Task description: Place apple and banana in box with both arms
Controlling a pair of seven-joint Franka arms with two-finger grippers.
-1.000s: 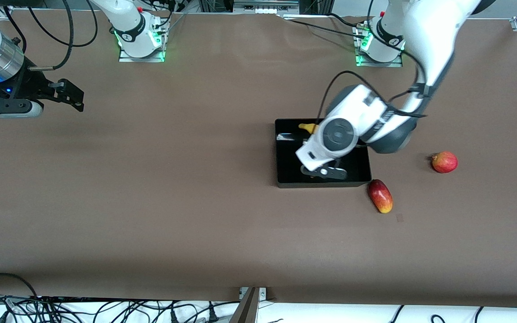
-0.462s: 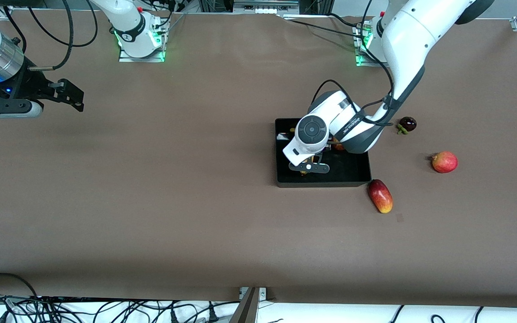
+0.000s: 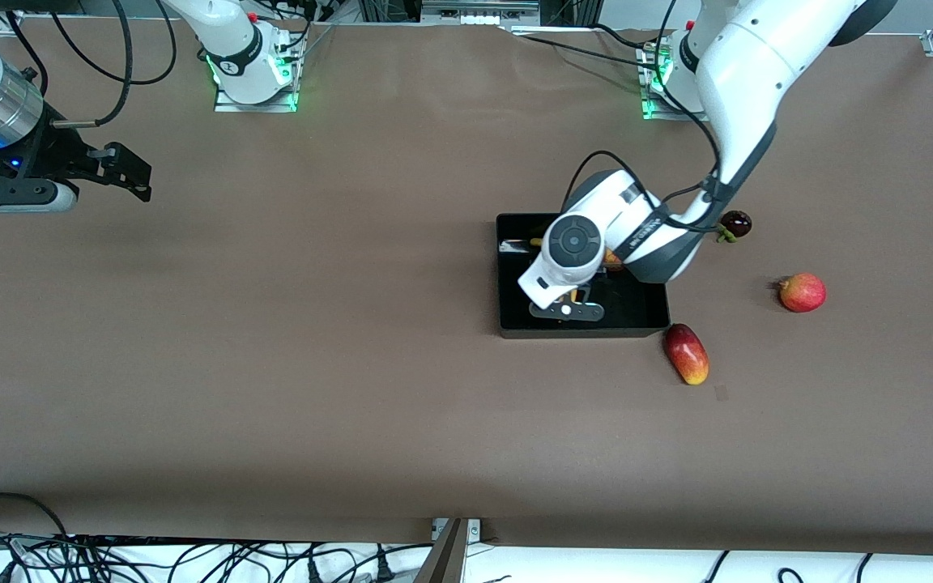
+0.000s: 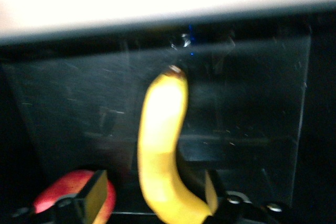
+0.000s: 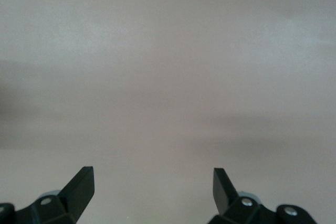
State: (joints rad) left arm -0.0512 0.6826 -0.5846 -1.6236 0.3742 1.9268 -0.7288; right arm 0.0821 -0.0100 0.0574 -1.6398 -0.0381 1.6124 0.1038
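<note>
Black glossy box [image 3: 636, 317] toward the left arm's end of the tabletop [image 3: 313, 364], with the left gripper [image 3: 568, 310] down inside it. Only slivers of fruit seen past the white wrist: a bit of yellow banana [image 3: 535, 241] near the box's farther wall, a patch of red apple [image 3: 612, 260] beside the forearm. A second ago wrist higher, more banana showing; since then sunk into the box and shifted slightly. Outside the box: oblong red-yellow fruit [image 3: 686, 354] just off its nearer corner, pinkish-red round fruit [image 3: 803, 292] well apart, small dark fruit [image 3: 735, 223] uncovered by the arm's move. Right gripper [image 3: 122, 174] waiting over bare tabletop at the right arm's end.

Left wrist view: banana [image 4: 160, 145] lying on the box floor [image 4: 252, 103] between spread jaws, a gap at one side, so probably let go. Apple [image 4: 58, 195] on the same floor, just outside one finger [image 4: 96, 192].

Right wrist view: jaws spread, holding nothing, plain brown tabletop [image 5: 168, 51] below.

Judging from this, both fruits in the box and the task all but done, with only a clean lift-out left
</note>
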